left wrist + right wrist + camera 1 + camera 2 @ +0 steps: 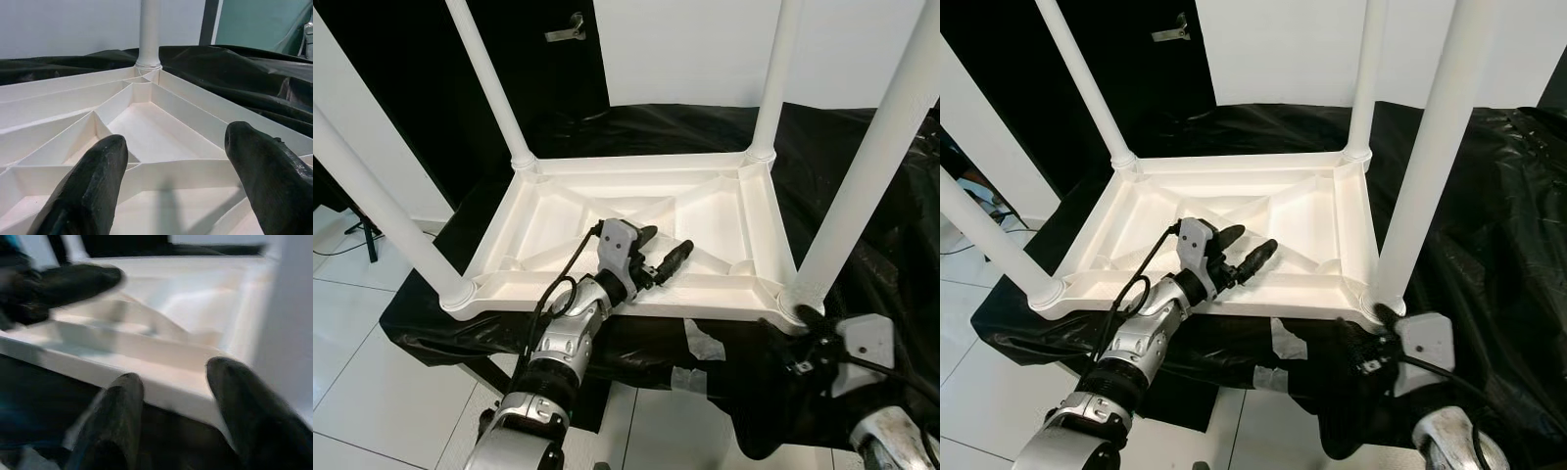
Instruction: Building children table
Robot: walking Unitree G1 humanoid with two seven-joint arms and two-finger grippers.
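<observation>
The white kids' table sits flipped upside down on a black-covered surface, all four legs sticking up, and its ribbed underside has the left gripper hovering inside it, fingers spread and holding nothing. The right gripper sits by the near right corner leg, fingers apart and empty, though its wrist view is blurry. The legs' tops are cut off.

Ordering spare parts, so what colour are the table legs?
White, like the table legs show best in the left eye view.
</observation>
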